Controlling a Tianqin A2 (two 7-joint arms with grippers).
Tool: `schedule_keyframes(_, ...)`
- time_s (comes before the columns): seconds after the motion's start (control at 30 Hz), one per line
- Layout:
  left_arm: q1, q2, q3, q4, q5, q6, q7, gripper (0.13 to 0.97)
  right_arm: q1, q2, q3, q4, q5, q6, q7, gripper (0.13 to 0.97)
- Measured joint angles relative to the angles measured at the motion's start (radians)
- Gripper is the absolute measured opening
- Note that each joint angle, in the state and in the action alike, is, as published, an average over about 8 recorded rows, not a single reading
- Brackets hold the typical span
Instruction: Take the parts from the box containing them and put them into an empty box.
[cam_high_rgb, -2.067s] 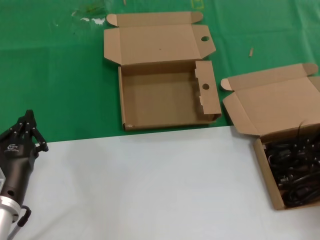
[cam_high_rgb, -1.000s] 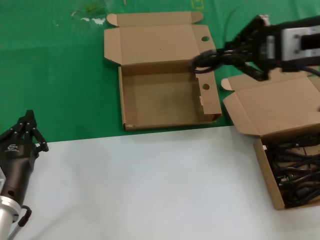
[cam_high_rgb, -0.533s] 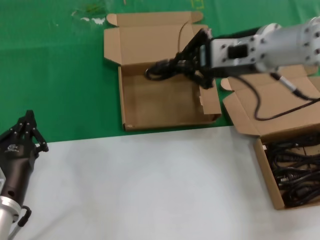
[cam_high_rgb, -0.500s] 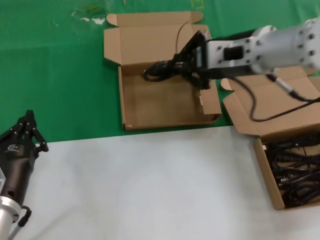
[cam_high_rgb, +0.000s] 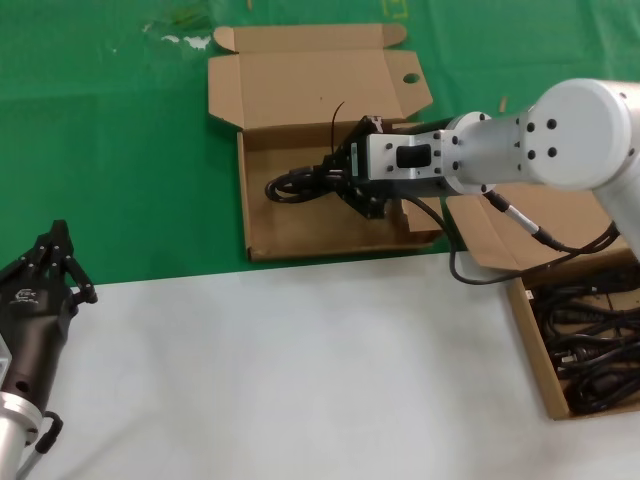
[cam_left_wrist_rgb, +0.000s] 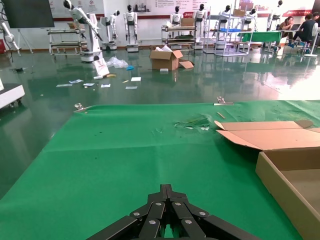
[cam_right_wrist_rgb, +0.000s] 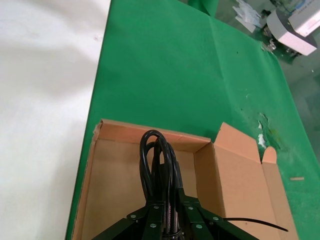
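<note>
My right gripper (cam_high_rgb: 345, 180) is shut on a black bundled cable (cam_high_rgb: 298, 186) and holds it low inside the empty box (cam_high_rgb: 300, 228), near its middle. In the right wrist view the cable's loop (cam_right_wrist_rgb: 159, 157) sticks out past the gripper (cam_right_wrist_rgb: 170, 202) over the box floor (cam_right_wrist_rgb: 112, 185). The box containing the parts (cam_high_rgb: 528, 335) stands at the right edge with several black cables (cam_high_rgb: 590, 350) in it. My left gripper (cam_high_rgb: 56, 255) is shut and empty, parked at the lower left; its fingertips (cam_left_wrist_rgb: 167, 189) are closed together.
The empty box's lid (cam_high_rgb: 300, 85) lies open behind it, with a holed side flap (cam_high_rgb: 411, 79). My right arm (cam_high_rgb: 560, 135) crosses the other box's open lid. A green cloth (cam_high_rgb: 110, 150) covers the far table; the near surface (cam_high_rgb: 300, 370) is pale.
My right arm has come in from the right with a cable, moved left over the empty box and lowered the bundle into it. The left arm has not moved.
</note>
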Motion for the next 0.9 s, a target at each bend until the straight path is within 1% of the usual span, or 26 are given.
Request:
schedule_keyframes(0.2,0.000,0.000,0.000,0.000,0.000,0.000,0.000,0.140,-0.006,-0.023,0.006,-0.045,0.003,0.037,-0.010,0.170)
schedule_keyframes(0.47,0.000,0.000,0.000,0.000,0.000,0.000,0.000,0.140,-0.010,-0.028,0.017,-0.057,0.017,0.050,-0.007,0.228)
schedule_keyframes(0.53,0.000,0.000,0.000,0.000,0.000,0.000,0.000,0.140,-0.010,-0.025,0.021,-0.051,0.021,0.049,-0.003,0.228)
schedule_keyframes(0.6,0.000,0.000,0.000,0.000,0.000,0.000,0.000,0.140,-0.011,-0.019,0.026,-0.036,0.026,0.045,0.004,0.228)
schedule_keyframes(0.7,0.000,0.000,0.000,0.000,0.000,0.000,0.000,0.140,-0.015,0.000,0.040,0.006,0.037,0.036,0.022,0.274)
schedule_keyframes(0.87,0.000,0.000,0.000,0.000,0.000,0.000,0.000,0.140,-0.052,0.053,0.085,0.132,0.068,0.030,0.071,0.349)
schedule_keyframes(0.9,0.000,0.000,0.000,0.000,0.000,0.000,0.000,0.140,-0.067,0.066,0.097,0.161,0.077,0.034,0.081,0.349)
